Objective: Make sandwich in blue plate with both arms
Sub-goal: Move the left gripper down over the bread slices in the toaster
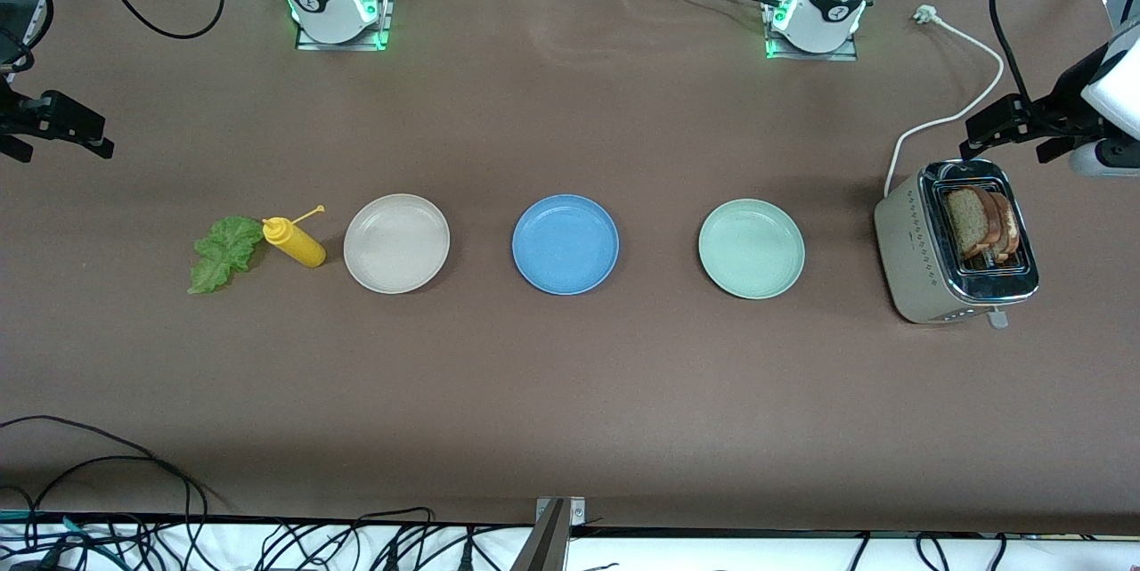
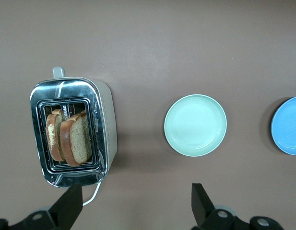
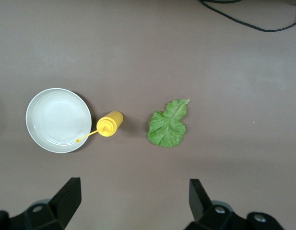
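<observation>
The blue plate [image 1: 565, 244] lies empty at the middle of the table; its edge shows in the left wrist view [image 2: 289, 125]. Two brown bread slices [image 1: 980, 222] stand in a toaster [image 1: 899, 241] at the left arm's end, also seen in the left wrist view [image 2: 71, 136]. A green lettuce leaf [image 1: 223, 252] lies at the right arm's end and shows in the right wrist view [image 3: 168, 124]. My left gripper [image 1: 1005, 150] hangs open and empty over the table beside the toaster [image 2: 136, 201]. My right gripper [image 1: 58, 139] hangs open and empty over the table near the lettuce [image 3: 133, 199].
A yellow squeeze bottle [image 1: 294, 241] stands between the lettuce and a beige plate [image 1: 396, 243]. A pale green plate [image 1: 751, 248] lies between the blue plate and the toaster. The toaster's white cord [image 1: 971, 63] runs toward the left arm's base.
</observation>
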Robot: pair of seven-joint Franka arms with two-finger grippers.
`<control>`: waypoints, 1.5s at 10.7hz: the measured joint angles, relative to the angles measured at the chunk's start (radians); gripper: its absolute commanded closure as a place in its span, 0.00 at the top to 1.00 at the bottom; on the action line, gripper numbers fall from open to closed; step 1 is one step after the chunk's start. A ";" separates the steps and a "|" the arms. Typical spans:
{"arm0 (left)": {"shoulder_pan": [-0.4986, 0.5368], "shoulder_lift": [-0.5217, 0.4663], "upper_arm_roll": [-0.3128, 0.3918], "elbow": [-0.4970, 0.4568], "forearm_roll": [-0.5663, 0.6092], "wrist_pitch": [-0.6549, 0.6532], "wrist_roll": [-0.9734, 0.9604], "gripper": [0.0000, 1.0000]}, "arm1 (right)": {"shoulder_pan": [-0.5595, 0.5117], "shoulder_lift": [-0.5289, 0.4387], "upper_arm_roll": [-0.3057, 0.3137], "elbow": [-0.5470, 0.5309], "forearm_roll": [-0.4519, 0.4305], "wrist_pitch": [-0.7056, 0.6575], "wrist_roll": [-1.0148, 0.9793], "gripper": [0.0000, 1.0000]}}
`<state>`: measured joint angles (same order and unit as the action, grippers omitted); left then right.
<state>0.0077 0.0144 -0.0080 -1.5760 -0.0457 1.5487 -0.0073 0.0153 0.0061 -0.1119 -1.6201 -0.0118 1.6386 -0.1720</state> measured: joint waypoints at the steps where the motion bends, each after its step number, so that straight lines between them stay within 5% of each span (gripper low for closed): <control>1: 0.000 0.001 0.000 0.000 0.000 0.000 0.005 1.00 | 0.000 0.000 0.000 0.000 0.000 0.000 0.000 1.00; 10: 0.012 0.012 0.009 -0.007 0.004 0.013 0.032 0.96 | 0.000 -0.005 -0.003 0.000 0.001 -0.001 0.000 1.00; 16: 0.052 0.136 0.056 -0.056 0.005 0.138 0.130 0.90 | 0.000 -0.005 -0.003 0.000 0.001 -0.002 0.000 1.00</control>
<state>0.0595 0.1503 0.0483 -1.6321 -0.0409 1.6870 0.1223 0.0154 0.0011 -0.1148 -1.6201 -0.0103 1.6365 -0.1718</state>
